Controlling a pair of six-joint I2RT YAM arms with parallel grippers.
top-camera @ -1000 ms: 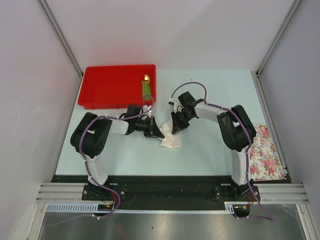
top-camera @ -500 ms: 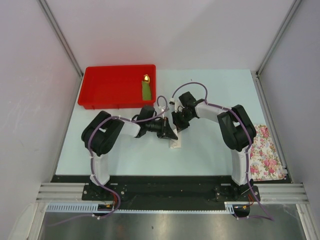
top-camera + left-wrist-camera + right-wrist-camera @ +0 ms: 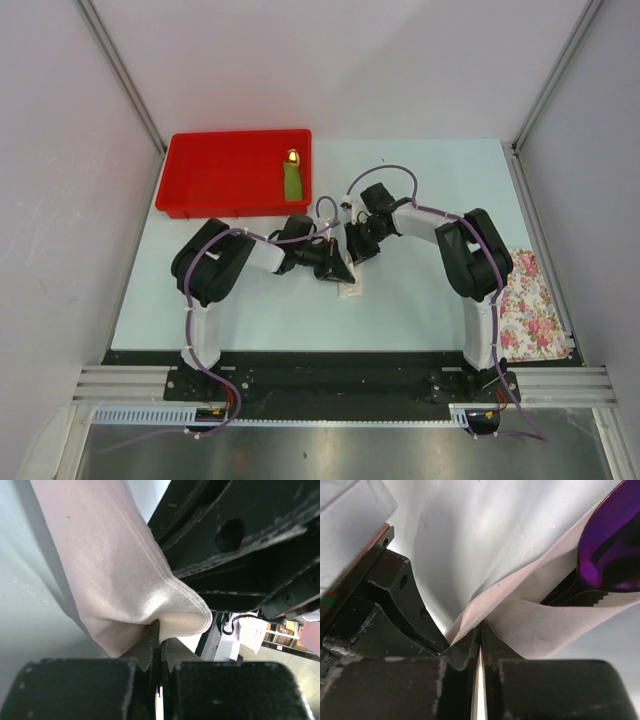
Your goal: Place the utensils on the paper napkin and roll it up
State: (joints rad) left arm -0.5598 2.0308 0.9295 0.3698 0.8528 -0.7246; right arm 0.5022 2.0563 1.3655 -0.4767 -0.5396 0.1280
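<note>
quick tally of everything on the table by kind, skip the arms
paper napkin: 1
spoon, purple bowl: 1
green piece, gold tip: 1
red tray: 1
flowered cloth: 1
total: 5

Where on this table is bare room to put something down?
Free: the table far right, beyond the right arm; the near strip between both arm bases. Crowded: the centre, around the paper napkin; the red tray fills far left.
</note>
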